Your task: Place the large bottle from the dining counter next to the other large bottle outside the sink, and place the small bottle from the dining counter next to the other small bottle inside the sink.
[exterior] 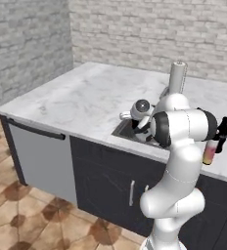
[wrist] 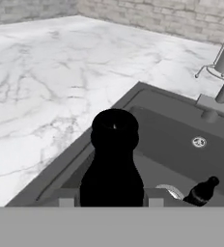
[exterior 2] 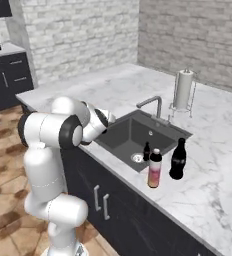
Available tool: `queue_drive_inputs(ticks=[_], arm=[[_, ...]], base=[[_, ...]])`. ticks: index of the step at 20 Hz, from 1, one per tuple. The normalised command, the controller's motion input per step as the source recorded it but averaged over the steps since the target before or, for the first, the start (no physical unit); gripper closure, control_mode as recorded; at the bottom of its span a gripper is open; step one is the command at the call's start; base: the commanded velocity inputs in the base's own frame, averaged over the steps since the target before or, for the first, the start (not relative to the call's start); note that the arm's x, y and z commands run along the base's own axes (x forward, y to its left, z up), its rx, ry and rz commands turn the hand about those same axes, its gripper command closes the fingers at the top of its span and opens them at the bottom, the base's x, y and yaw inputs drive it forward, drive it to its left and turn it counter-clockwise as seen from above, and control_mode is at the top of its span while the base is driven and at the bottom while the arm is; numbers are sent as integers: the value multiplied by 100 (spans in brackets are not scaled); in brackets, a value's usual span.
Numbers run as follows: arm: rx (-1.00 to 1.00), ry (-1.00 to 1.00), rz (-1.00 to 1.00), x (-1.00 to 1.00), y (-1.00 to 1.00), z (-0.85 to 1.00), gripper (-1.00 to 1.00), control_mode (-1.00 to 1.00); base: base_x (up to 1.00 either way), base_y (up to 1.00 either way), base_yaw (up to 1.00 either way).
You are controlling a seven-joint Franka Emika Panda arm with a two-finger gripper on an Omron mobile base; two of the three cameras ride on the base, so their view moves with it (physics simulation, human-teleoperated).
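Closest to the hand camera, a small dark bottle [wrist: 113, 161] stands pinched upright in the claw [wrist: 111, 197], held over the near left rim of the sink [wrist: 179, 144]. Down in the basin another small dark bottle [wrist: 202, 191] sits beside the drain. On the counter [exterior 2: 223, 170] at the sink's front right corner, the pink-orange bottle [exterior 2: 154, 168] stands just beside the tall black bottle [exterior 2: 177, 158], both upright. A paper towel roll [exterior 2: 183, 89] rises behind the faucet [exterior 2: 151, 106].
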Motion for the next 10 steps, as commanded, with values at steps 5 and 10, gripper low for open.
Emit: queue_drive_inputs(ticks=[5, 10], arm=[[0, 0, 0, 0, 0, 0, 100, 100], [0, 0, 0, 0, 0, 0, 100, 100]], base=[[26, 65, -37], [15, 65, -36]])
